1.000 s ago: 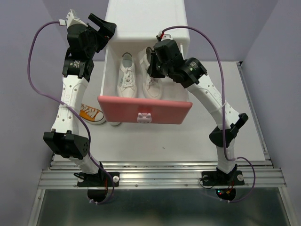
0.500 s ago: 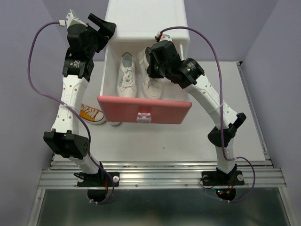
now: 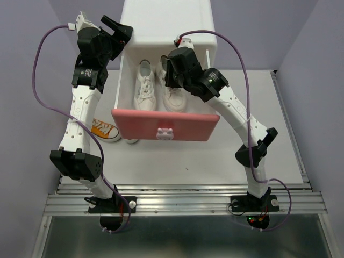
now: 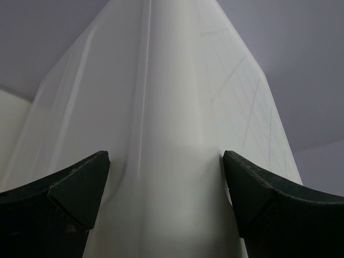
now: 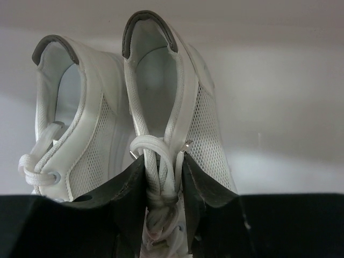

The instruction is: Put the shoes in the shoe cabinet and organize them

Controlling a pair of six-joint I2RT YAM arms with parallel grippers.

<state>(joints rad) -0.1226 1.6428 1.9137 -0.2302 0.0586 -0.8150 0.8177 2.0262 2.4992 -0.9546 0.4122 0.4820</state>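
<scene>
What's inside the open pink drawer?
Two white sneakers side by side. The right gripper pinches one sneaker's laces, covering part of that shoe from above. The drawer floor beneath them is hidden.

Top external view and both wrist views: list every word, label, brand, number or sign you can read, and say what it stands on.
There is no readable text in any view.
The orange shoe has a dark mark on its side, too small to read.
No lettering shows on the white shoes, cabinet or drawer front.
</scene>
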